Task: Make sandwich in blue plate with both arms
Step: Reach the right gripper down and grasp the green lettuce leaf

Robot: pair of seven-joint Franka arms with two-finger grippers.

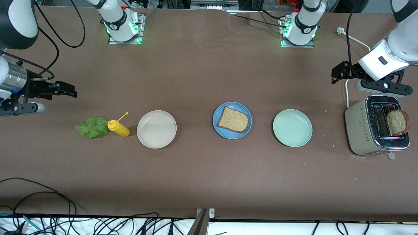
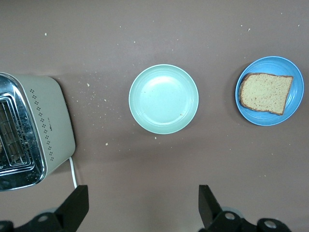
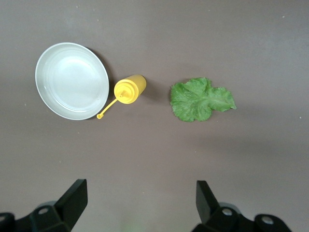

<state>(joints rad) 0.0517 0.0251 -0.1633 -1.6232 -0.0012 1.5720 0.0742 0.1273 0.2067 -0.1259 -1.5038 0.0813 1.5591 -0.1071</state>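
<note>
Left pincer [image 2: 140,212] hangs wide and empty over bare desk [image 1: 202,176] by the toaster [image 1: 375,129], right edge of frame. Right pincer [image 3: 140,208], also wide and empty, hangs at left edge above the lettuce leaf [image 1: 92,127].

Blue plate [image 1: 232,120], round, matte, shallow rim, sits mid-frame. One bread slice [image 1: 233,119] lies flat on it, long axis slanting toward lower right. Second slice [image 1: 397,122] stands in toaster slot. Lettuce ruffled, flat on desk.

Toaster [image 1: 365,129], green plate [image 1: 292,128], beige plate [image 1: 156,129], mustard bottle [image 1: 119,128].
</note>
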